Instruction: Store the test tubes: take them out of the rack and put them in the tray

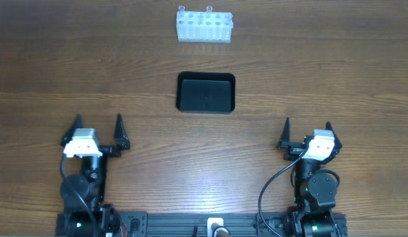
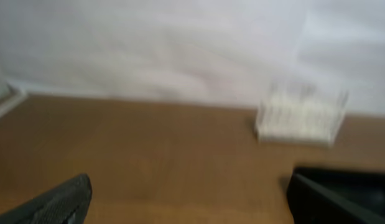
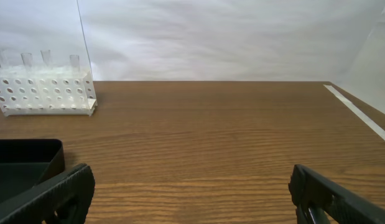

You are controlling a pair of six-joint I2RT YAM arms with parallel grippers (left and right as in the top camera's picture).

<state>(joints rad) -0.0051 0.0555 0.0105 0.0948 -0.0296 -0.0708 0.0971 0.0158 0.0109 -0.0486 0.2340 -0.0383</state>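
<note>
A white test tube rack (image 1: 204, 27) stands at the far middle of the wooden table, with clear test tubes (image 1: 182, 9) upright in it. In the right wrist view the rack (image 3: 44, 92) shows several tubes (image 3: 74, 61) sticking up. The black tray (image 1: 205, 93) lies empty just in front of the rack; its corner (image 3: 27, 157) appears in the right wrist view and its edge (image 2: 347, 186) in the left wrist view, beyond which the rack (image 2: 299, 117) looks blurred. My left gripper (image 1: 97, 130) and right gripper (image 1: 308, 132) rest open near the front, far from both, holding nothing.
A pale wall or sheet rises behind the table's far edge. A white strip (image 3: 357, 114) runs along the table's right side. Bare wood lies between the grippers and the tray.
</note>
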